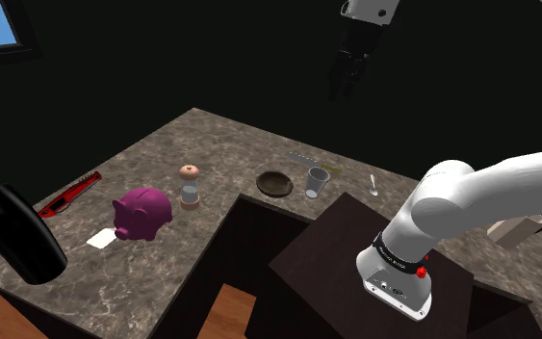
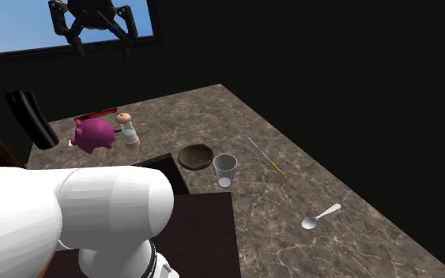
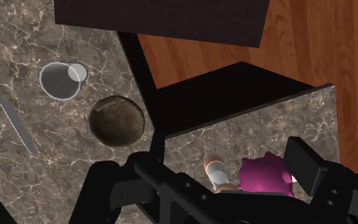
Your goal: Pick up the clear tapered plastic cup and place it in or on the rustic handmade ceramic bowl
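Observation:
A clear tapered cup (image 1: 317,181) (image 2: 225,169) (image 3: 61,79) stands upright on the marble counter near the stand's front corner. Right beside it, toward the shoulder view's left, sits a brown, rough-looking bowl (image 1: 275,182) (image 2: 197,155) (image 3: 117,119) with nothing in it. My gripper (image 1: 348,89) (image 2: 104,46) (image 3: 203,184) hangs high above the counter, well clear of both, open and holding nothing. In the wrist view, cup and bowl lie far below, ahead of the fingers.
A magenta piggy bank (image 1: 143,212) and a small shaker (image 1: 190,185) stand further along the counter. A spoon (image 2: 321,216) and a thin knife (image 2: 265,158) lie near the cup. A red cutter (image 1: 71,195), a white card (image 1: 102,240) and a black cylinder (image 1: 13,231) are at the far end.

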